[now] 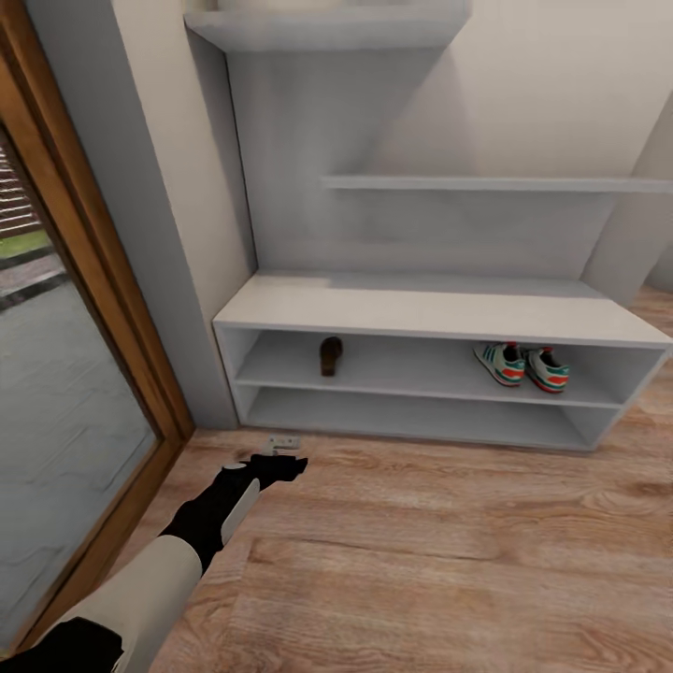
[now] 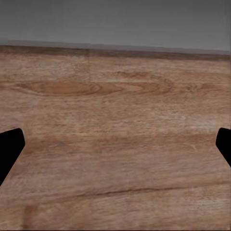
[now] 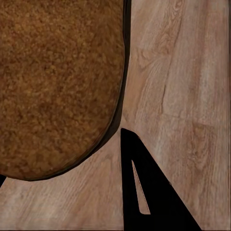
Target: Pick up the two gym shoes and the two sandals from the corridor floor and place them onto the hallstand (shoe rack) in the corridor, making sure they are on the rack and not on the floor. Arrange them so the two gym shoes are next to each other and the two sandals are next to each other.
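A: Three shoes racked: both gym shoes (image 1: 522,365) paired and one sandal (image 1: 331,356) on the hallstand (image 1: 439,313) middle shelf.
B: We're missing sandal two (image 3: 57,86): it's by the right gripper (image 3: 144,192), grip unclear. Left gripper (image 2: 115,144) spread over corridor floor (image 1: 449,542).

My left arm (image 1: 187,542): cream-white forearm shell, then a black wrist section carrying a pale grey panel on its side, ending in the black left gripper (image 1: 280,465). From the left wrist camera, its fingertips (image 2: 9,149) are plain matte-black wedges, no markings. From the right wrist camera, one finger (image 3: 149,192) of mine is a black triangle with a narrow slot cut through it.
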Available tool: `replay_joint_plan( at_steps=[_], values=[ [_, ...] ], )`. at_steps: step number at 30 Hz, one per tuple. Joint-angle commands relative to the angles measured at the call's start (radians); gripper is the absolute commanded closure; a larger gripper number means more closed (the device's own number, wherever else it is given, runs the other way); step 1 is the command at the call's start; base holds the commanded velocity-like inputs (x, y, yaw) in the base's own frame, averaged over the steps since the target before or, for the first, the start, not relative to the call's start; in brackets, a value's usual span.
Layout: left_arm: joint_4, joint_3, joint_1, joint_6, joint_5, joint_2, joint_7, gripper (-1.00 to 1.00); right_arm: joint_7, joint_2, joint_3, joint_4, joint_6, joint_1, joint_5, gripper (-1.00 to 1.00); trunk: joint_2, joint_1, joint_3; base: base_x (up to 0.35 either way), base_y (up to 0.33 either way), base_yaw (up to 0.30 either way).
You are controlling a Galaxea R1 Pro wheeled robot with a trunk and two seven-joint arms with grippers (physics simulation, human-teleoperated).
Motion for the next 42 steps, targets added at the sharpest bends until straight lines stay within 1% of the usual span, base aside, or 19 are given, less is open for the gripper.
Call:
replay_joint_plan(
  at_steps=[1, 7, 14, 18, 19, 21, 22, 24, 27, 30, 31, 32, 34, 35, 36, 38, 40, 41, 42],
  values=[
    [-0.001, -0.001, 0.0, 0.005, 0.005, 0.0, 0.0, -1.0, 0.001, -0.001, -0.001, 0.003, 0.001, -0.003, -0.002, 1.0, 0.0, -0.001, -0.001, -0.288, 0.206, 0.0],
    [-0.001, -0.001, 0.0, 0.005, 0.005, 0.0, 0.0, -1.0, 0.001, -0.001, -0.001, 0.003, 0.002, -0.003, -0.002, 1.0, 0.0, -0.001, -0.001, -0.251, 0.213, 0.0],
    [-0.003, 0.0, 0.0, -0.001, 0.006, 0.002, -0.004, -1.0, 0.001, -0.001, -0.001, 0.003, 0.002, -0.003, -0.002, 1.0, 0.0, -0.001, -0.001, -0.037, 0.068, 0.0],
    [-0.004, 0.002, 0.002, -0.091, 0.007, 0.007, -0.027, -1.0, 0.001, -0.001, -0.001, 0.003, 0.002, -0.003, -0.002, 1.0, 0.0, -0.001, -0.001, -0.003, 0.006, 0.0],
    [-0.003, 0.002, 0.005, -0.161, 0.008, 0.016, -0.06, -1.0, 0.001, -0.001, -0.001, 0.003, 0.002, -0.003, -0.002, 1.0, 0.0, -0.001, -0.001, -0.001, 0.002, 0.0],
    [-0.003, 0.002, 0.006, -0.223, 0.009, 0.029, -0.115, -1.0, 0.001, -0.001, -0.001, 0.003, 0.002, -0.003, -0.002, 1.0, 0.0, -0.001, -0.001, 0.0, 0.001, 0.0],
    [-0.003, 0.002, 0.007, -0.252, 0.01, 0.038, -0.164, -1.0, 0.001, -0.001, 0.0, 0.003, 0.002, -0.003, -0.002, 1.0, 0.0, -0.001, -0.001, 0.0, 0.0, 0.0],
    [-0.002, 0.003, 0.008, -0.286, 0.012, 0.064, -0.326, -1.0, 0.001, -0.001, 0.0, 0.003, 0.002, -0.003, -0.002, 1.0, 0.0, -0.001, -0.001, 0.0, 0.0, 0.0],
    [-0.001, 0.004, 0.009, -0.298, 0.013, 0.089, -0.478, -1.0, 0.001, -0.001, 0.001, 0.002, 0.002, -0.003, -0.002, 1.0, 0.0, -0.001, -0.001, 0.0, 0.0, 0.0],
    [0.001, 0.008, 0.009, -0.337, 0.015, 0.133, -0.714, -1.0, 0.001, -0.001, 0.001, 0.002, 0.002, -0.003, -0.003, 1.0, 0.0, -0.001, -0.001, 0.0, 0.0, 0.0],
    [0.003, 0.03, 0.009, -0.386, 0.021, 0.158, -0.864, -1.0, 0.001, -0.001, 0.001, 0.001, 0.002, -0.003, -0.003, 1.0, 0.0, -0.001, -0.001, 0.0, 0.0, 0.0],
    [0.004, 0.038, 0.009, -0.396, 0.026, 0.164, -0.899, -1.0, 0.001, -0.001, 0.001, 0.001, 0.002, -0.003, -0.003, 1.0, 0.0, -0.001, -0.001, 0.0, 0.0, 0.0],
    [0.006, 0.079, 0.009, -0.42, 0.054, 0.189, -1.034, -1.0, 0.001, -0.001, 0.002, 0.001, 0.002, -0.003, -0.001, 1.0, 0.0, -0.001, -0.001, 0.0, 0.0, 0.0],
    [0.024, 0.138, 0.009, -0.435, 0.105, 0.226, -1.2, -1.0, 0.001, 0.012, 0.002, 0.0, 0.001, -0.003, 0.0, 1.0, 0.0, -0.001, -0.001, 0.0, 0.0, 0.0],
    [0.025, 0.142, 0.009, -0.436, 0.109, 0.23, -1.211, -1.0, 0.001, 0.018, 0.002, 0.0, 0.0, -0.003, 0.0, 1.0, 0.0, -0.001, -0.001, 0.0, 0.0, 0.0],
    [0.03, 0.152, 0.009, -0.437, 0.118, 0.237, -1.234, -1.0, 0.005, 0.048, 0.003, -0.001, -0.003, -0.003, 0.001, 1.0, 0.0, -0.001, -0.001, 0.0, 0.0, 0.0],
    [0.031, 0.156, 0.009, -0.438, 0.121, 0.236, -1.237, -1.0, 0.007, 0.093, 0.004, -0.001, -0.005, -0.003, 0.002, 1.0, 0.0, -0.001, -0.001, 0.0, 0.0, 0.0],
    [0.032, 0.157, 0.009, -0.438, 0.121, 0.235, -1.233, -1.0, 0.008, 0.146, 0.005, -0.003, -0.006, -0.003, 0.002, 1.0, 0.0, -0.001, -0.001, 0.0, 0.0, 0.0],
    [0.032, 0.158, 0.009, -0.439, 0.121, 0.234, -1.23, -1.0, 0.009, 0.228, 0.007, -0.02, -0.007, -0.003, 0.003, 1.0, 0.0, -0.001, -0.001, 0.0, 0.0, 0.0]
  ],
)
